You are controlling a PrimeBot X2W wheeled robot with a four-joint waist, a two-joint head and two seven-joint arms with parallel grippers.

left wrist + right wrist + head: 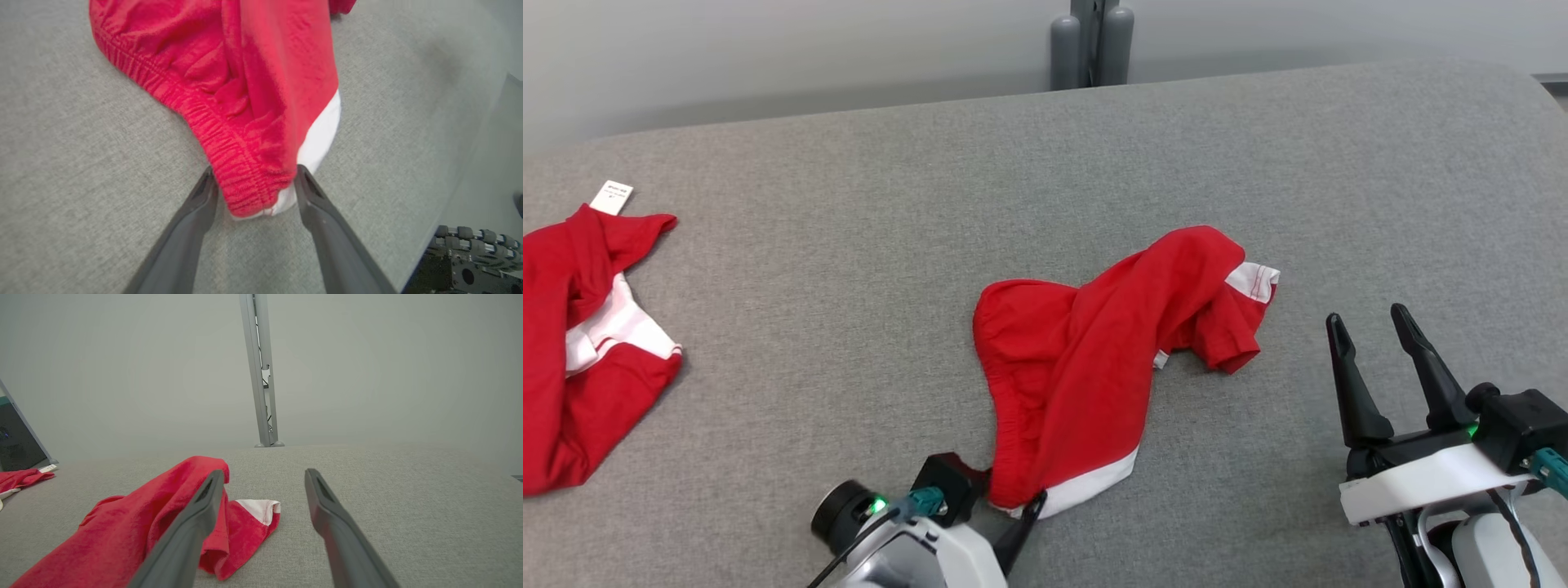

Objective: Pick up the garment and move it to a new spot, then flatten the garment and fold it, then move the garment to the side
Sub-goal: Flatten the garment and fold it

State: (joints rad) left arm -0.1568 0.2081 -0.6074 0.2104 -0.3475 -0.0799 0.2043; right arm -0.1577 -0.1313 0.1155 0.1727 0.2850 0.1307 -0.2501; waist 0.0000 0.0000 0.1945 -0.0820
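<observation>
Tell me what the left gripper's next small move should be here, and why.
Probably close the left gripper on the garment. Its fingers stand wide on either side of the garment's near, white-trimmed corner, with the cloth already between them, so a grip looks lined up. The right gripper is open and apart from the cloth, so the pick seems to fall to the left.

Grey fabric surface (1045,163), pale wall (768,49), grey post (1092,41)

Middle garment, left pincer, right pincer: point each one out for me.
Middle garment (1086,367), head view, on its red centre fold.
Left pincer (255,169), left wrist view, midway between fingertips straddling the waistband corner.
Right pincer (1365,314), head view, midway between its open fingertips.
</observation>
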